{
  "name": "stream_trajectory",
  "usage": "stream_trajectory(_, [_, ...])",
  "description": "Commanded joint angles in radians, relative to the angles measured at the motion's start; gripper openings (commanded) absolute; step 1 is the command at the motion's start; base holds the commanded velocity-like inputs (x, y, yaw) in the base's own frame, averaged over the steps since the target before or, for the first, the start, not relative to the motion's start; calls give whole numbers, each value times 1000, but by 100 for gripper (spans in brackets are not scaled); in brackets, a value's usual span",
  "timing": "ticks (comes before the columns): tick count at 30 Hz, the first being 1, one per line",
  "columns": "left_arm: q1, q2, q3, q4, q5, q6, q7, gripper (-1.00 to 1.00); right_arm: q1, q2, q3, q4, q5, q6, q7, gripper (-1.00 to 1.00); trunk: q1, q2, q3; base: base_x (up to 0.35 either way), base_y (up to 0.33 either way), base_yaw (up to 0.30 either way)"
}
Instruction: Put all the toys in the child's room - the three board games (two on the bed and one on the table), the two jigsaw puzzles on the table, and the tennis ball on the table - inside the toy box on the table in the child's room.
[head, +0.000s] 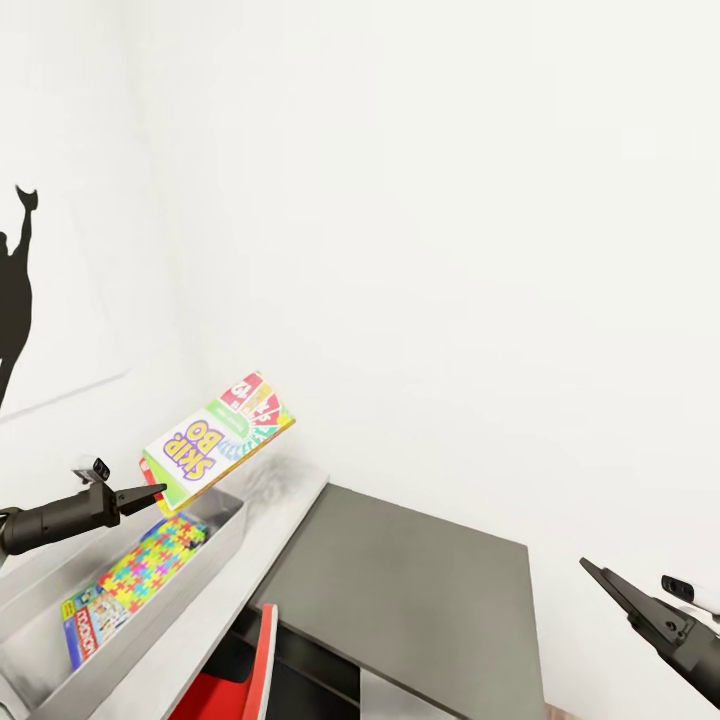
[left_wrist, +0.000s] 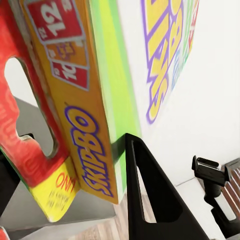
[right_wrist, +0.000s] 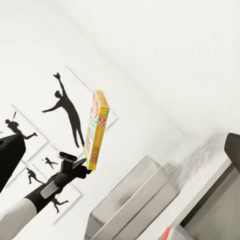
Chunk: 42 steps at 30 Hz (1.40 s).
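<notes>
Pinching the Skip-Bo box (head: 218, 440) by its corner, the left gripper (head: 150, 491) held it above the toy box (head: 205, 560). Head view showed a jigsaw puzzle (head: 150, 563) inside; the right gripper (head: 600, 580) stood spread.

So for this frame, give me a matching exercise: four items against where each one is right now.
Things:
1. Skip-Bo box
2. jigsaw puzzle
3. Monopoly box
4. right gripper

Places:
A. flat in the toy box, at its near end
B. open, out to the right of the dark-topped cabinet
C. held up by the left gripper
D. flat in the toy box, mid-length

Pairs: 1-C, 2-D, 3-A, 4-B
</notes>
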Motion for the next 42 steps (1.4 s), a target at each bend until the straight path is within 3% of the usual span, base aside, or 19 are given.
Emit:
stream_trajectory(1, [0,0,0,0,0,11,-4,-100,0,0,0,0,-6,8,-1,100,0,0,0,80,14,0])
stream_trajectory(38, [0,4,0,5,-3,27,-4,-100,0,-1,0,-3,-5,14,-3,100,0,0,0,15,15,0])
stream_trajectory(42, [0,19,11,25,-2,35,55,-100,0,-2,0,-3,-5,15,-3,100,0,0,0,0,0,0])
